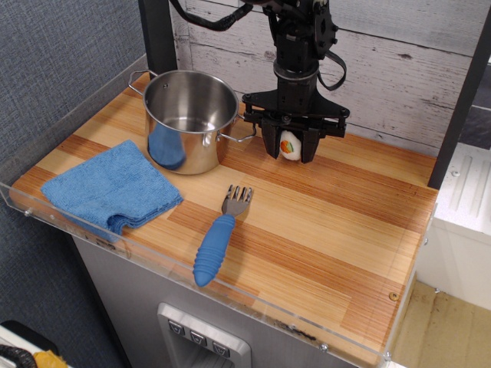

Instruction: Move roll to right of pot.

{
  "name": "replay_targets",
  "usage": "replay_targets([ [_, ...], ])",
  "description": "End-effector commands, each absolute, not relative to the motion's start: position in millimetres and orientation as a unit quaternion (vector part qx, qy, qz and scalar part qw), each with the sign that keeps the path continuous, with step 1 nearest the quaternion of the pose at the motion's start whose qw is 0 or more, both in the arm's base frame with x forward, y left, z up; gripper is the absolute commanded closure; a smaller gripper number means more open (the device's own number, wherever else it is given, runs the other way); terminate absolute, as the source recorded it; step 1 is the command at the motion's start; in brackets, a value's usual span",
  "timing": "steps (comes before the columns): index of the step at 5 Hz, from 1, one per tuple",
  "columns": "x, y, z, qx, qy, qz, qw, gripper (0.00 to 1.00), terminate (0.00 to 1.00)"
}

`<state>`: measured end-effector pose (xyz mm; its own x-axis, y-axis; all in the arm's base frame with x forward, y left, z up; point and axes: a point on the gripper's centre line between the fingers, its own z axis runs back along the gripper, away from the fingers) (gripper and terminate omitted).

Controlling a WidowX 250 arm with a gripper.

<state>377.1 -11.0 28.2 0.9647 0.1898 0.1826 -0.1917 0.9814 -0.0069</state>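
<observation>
**Roll low beside the pot, not yet released**

While the gripper [290, 146] has its fingers closed on the roll [288, 145], the task looks almost done: the roll hangs low near the back edge of the worktop, just right of the pot [191, 119]. What is left, I judge, is to set it down and let go. The pot seems empty.

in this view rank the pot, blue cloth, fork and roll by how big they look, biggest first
1. blue cloth and pot: similar in apparent size; the cloth lies nearer the camera, so I won't rank them.
2. fork.
3. roll, partly hidden between the pincer fingers.
</observation>
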Motion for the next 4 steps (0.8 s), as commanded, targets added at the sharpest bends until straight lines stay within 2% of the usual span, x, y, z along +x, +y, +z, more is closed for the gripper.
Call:
replay_targets([
  [1, 375, -18, 42, 0.016, -0.103, 0.102, 0.989, 0.0, 0.0],
  [3, 374, -25, 45, 0.02, -0.103, 0.098, 0.99, 0.0, 0.0],
  [4, 376, -31, 63, 0.02, -0.125, 0.092, 0.988, 0.0, 0.0],
])
